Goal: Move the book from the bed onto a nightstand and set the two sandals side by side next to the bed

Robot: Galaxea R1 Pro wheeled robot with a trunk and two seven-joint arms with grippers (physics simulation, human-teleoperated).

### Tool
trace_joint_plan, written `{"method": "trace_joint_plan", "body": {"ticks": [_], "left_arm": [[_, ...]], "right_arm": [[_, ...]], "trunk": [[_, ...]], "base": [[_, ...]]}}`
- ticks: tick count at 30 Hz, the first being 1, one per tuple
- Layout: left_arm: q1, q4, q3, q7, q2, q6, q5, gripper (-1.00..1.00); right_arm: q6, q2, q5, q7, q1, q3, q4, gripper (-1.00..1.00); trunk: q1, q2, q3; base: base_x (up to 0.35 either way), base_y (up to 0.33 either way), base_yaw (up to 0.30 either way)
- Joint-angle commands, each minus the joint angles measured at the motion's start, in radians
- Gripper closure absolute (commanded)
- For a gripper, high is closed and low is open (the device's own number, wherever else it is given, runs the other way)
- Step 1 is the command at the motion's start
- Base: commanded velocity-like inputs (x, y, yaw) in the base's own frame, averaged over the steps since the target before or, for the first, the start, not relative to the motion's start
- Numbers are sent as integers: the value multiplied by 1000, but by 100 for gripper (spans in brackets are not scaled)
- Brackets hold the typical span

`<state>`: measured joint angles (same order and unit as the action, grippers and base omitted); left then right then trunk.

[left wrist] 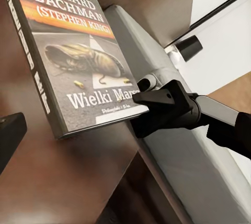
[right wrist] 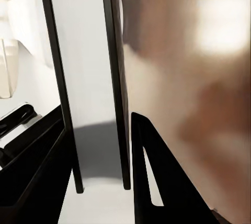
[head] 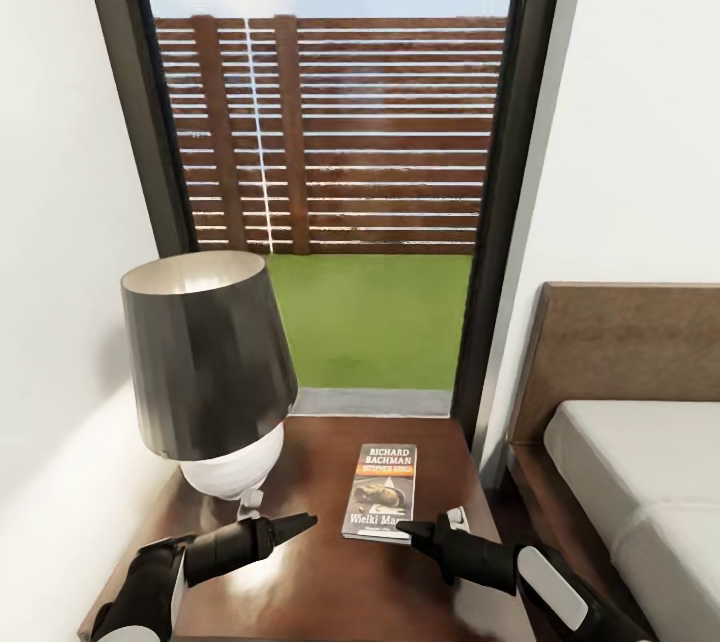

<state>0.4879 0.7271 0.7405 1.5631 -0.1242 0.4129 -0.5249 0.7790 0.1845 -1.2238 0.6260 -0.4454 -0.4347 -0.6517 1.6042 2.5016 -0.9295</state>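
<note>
At the nightstand's back left corner stands a lamp with a dark shade on a white base, which leaves only the right half of the top free for setting anything down. The left gripper hovers over the front left part of the top, fingers pointing toward the middle; whether it is parted or closed I cannot tell, and nothing shows in it. It seems parked there out of the way.

The book is held, cover up, above the right half of the top, set in from the right edge and well clear of the lamp. The right gripper sits at the book's front right corner. In the right wrist view its fingers close on the two covers, one above and one below, so it looks clamped rather than released, and the book is not yet down.

Further right, the bed stands just beside the nightstand.
</note>
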Motion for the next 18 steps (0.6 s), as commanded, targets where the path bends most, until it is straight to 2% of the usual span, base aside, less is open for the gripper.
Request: {"method": "trace_joint_plan", "body": {"ticks": [1,10,14,18], "left_arm": [[1,2,7,8,-2,11,-10,-100],[1,2,7,8,-2,12,-10,-100],[1,2,7,8,-2,12,-10,-100],[1,2,7,8,-2,12,-10,-100]], "right_arm": [[1,1,-3,2,-1,-4,0,100],[1,1,-3,3,-1,-4,0,100],[1,1,-3,3,-1,-4,0,100],[0,1,-3,3,-1,-4,0,100]], "trunk": [[0,0,-1],[0,0,-1],[2,1,-17],[2,1,-17]], "base": [[25,0,0],[5,0,0],[0,0,0],[0,0,0]]}}
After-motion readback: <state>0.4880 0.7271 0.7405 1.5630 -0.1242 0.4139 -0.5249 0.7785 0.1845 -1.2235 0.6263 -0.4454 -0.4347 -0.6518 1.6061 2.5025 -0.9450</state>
